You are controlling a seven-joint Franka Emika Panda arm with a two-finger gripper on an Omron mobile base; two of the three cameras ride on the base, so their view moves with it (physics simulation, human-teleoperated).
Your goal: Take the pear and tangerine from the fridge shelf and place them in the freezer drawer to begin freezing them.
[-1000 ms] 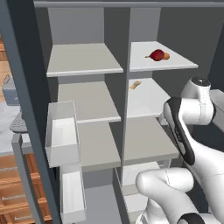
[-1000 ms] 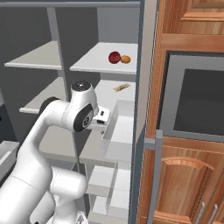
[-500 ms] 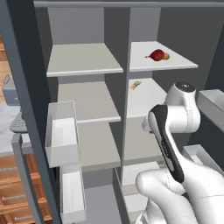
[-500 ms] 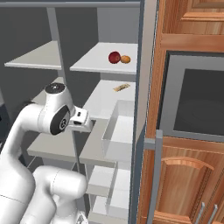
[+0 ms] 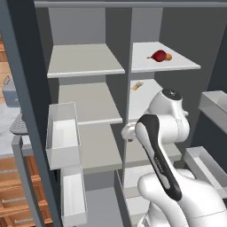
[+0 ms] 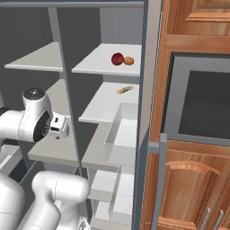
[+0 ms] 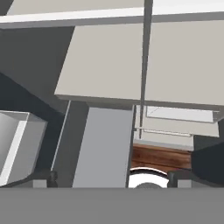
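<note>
- On the pale grey upper fridge shelf (image 6: 105, 63), near its right edge, the glossy red pear (image 6: 117, 59) touches the small orange tangerine (image 6: 129, 61); neither is moved yet.
- Jaws (image 7: 113, 179) stand wide, empty, well below the fruit.
- Both transfers to the freezer drawer remain.

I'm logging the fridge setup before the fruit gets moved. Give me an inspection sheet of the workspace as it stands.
Surface: fridge shelf, top right compartment, pale and flat.
Job's things: pear and tangerine side by side on that shelf, very close, contact unclear; pear left of tangerine in the right base view.
Clutter: flat tan scrap on the shelf below.
Grippers: gripper open, holding nothing, fingers wide apart, aimed down at lower shelves.
Cables: nothing seen.
Surroundings: translucent door bins; wooden cabinets and a dark oven window on the right.
</note>
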